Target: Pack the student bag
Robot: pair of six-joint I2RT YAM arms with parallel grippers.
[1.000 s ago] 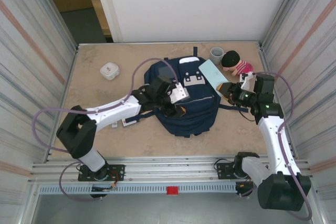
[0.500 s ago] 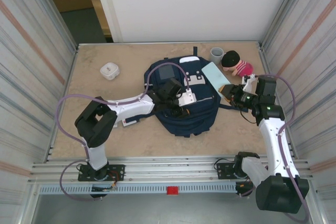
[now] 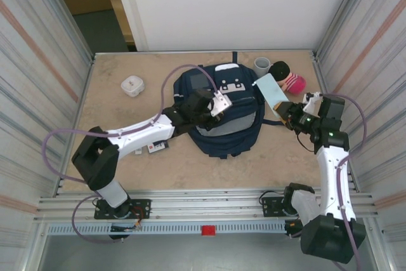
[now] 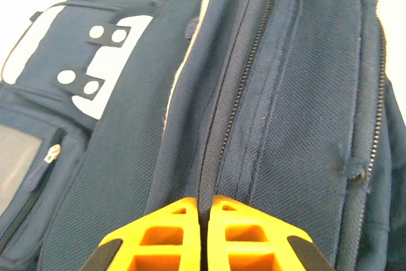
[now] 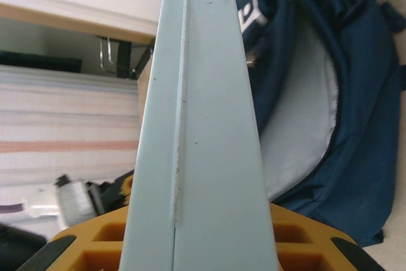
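The student bag (image 3: 236, 113), a navy backpack with a white dotted patch (image 4: 104, 68), lies in the middle of the table. My left gripper (image 3: 209, 115) is over its upper part. Seen from the left wrist, the yellow fingers (image 4: 168, 233) are shut on a fold of fabric by the bag's zipper (image 4: 238, 93). My right gripper (image 3: 287, 114) is just right of the bag, shut on a pale blue flat book (image 3: 269, 91). The book (image 5: 203, 125) stands up between the fingers. Behind it the bag's mouth gapes, showing grey lining (image 5: 298, 112).
A small white container (image 3: 132, 85) sits at the back left. A grey cup (image 3: 261, 65) and a pink-dressed doll (image 3: 287, 76) stand at the back right near the book. A small flat item (image 3: 156, 147) lies under the left arm. Striped curtains close both sides.
My left gripper has closed on the bag's zipper fold, and the bag has shifted and bunched up. The right gripper has carried the book slightly right.
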